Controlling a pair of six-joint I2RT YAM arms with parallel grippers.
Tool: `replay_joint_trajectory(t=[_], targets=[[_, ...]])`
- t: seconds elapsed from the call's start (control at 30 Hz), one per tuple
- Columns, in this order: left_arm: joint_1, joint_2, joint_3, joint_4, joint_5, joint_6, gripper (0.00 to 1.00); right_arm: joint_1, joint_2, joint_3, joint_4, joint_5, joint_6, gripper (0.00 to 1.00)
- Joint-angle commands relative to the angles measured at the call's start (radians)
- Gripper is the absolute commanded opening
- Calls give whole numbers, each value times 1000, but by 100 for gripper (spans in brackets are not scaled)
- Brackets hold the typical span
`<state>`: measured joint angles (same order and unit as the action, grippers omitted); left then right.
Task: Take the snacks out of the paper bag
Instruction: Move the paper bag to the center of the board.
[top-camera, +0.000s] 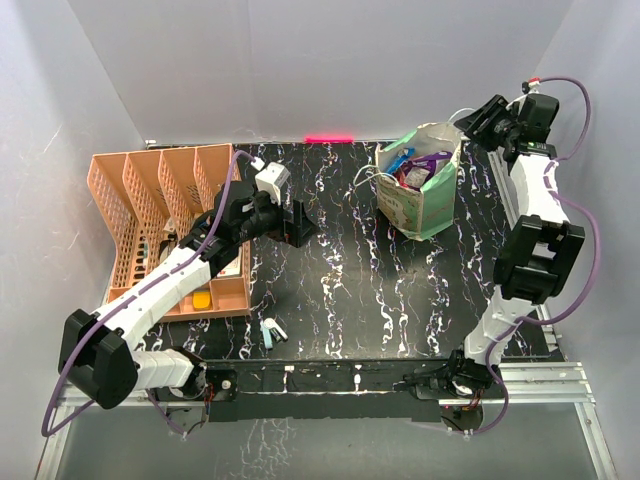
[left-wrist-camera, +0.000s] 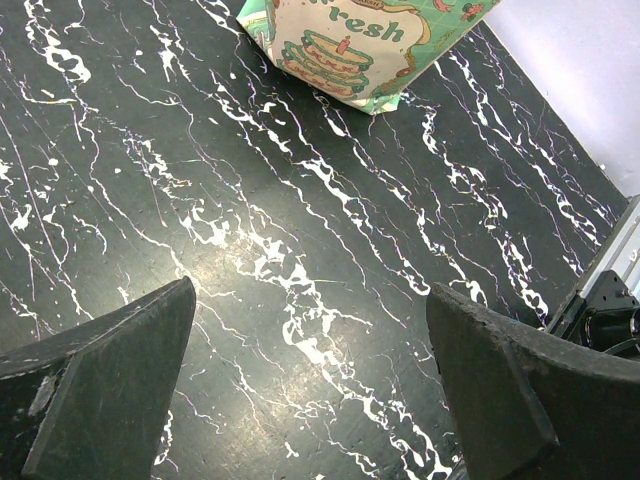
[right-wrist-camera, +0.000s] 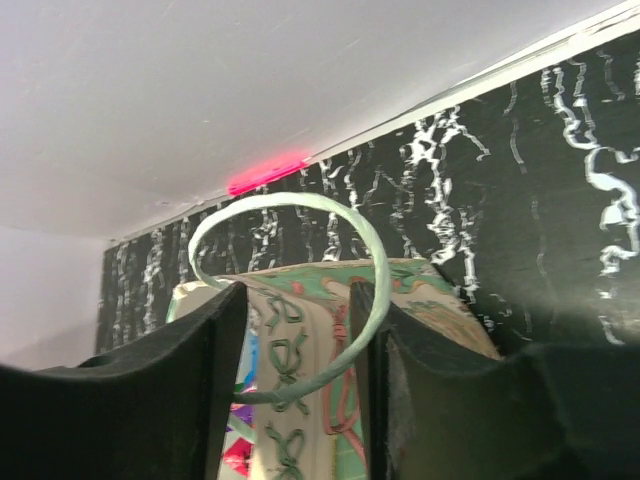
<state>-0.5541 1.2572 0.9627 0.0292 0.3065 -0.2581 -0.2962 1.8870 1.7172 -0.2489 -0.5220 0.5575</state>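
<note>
The cream and green paper bag (top-camera: 425, 205) stands upright at the back right of the black marbled table. Purple, red and blue snack packets (top-camera: 418, 172) poke out of its open top. My right gripper (top-camera: 468, 122) is at the bag's right rim. In the right wrist view its jaws (right-wrist-camera: 300, 300) are part open and straddle the bag's string handle, with packets (right-wrist-camera: 240, 440) showing beside the left finger. My left gripper (top-camera: 300, 225) is open and empty over the table's middle (left-wrist-camera: 310, 380), with the bag (left-wrist-camera: 350, 45) ahead of it.
An orange slotted tray (top-camera: 130, 190) stands at the left, holding a small yellow item (top-camera: 203, 300). A small teal item (top-camera: 272, 330) lies on the table near the front edge. A pink strip (top-camera: 330, 137) marks the back edge. Walls close in the back and sides.
</note>
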Motion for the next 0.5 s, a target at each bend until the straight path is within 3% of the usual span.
replay_joint_trajectory(t=[0.0, 0.13, 0.3, 0.47], targets=[[-4, 0, 19, 11, 12, 7, 98, 3, -27, 39, 121, -76, 30, 42], [-3, 4, 20, 11, 15, 6, 98, 3, -58, 28, 146, -82, 20, 32], [-3, 11, 21, 11, 16, 6, 98, 0, -120, -10, 184, -107, 25, 10], [-4, 23, 21, 11, 20, 3, 98, -3, -222, -77, 248, -117, 40, 7]])
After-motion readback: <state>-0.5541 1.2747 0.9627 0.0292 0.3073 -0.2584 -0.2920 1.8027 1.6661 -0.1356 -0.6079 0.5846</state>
